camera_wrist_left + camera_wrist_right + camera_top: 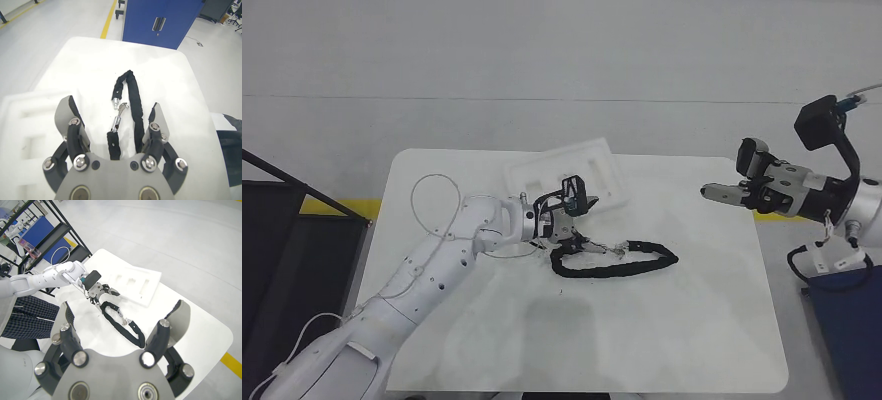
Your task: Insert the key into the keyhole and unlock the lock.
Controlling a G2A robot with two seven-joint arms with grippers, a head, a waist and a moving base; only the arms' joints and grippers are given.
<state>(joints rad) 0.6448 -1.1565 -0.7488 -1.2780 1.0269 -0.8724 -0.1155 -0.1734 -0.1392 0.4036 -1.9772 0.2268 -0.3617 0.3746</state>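
Chain lock [136, 102] in a black sleeve lies as a loop on the table [692, 330], near the white foam tray [587, 160]. Left gripper [113, 102] is moving well above the loop's end nearest the tray, its fingers [64, 111] spread wide and clamped on nothing. Between those fingers in the left wrist view is a chrome barrel [116, 123] at one sleeve end. Key [122, 108] sticks out of the barrel's tip, with a small ring on the key head. The other sleeve end carries a chrome pin [115, 102], which lies just beside the key head and is not joined to the barrel. One run of sleeve shows along the inside of one finger there; whether it touches, cannot tell. Right gripper [122, 304] is well apart from the lock, at the table's right edge in the top view. Its fingers [181, 313] are wide apart and hold nothing. The loop's far bend is the part nearest it.
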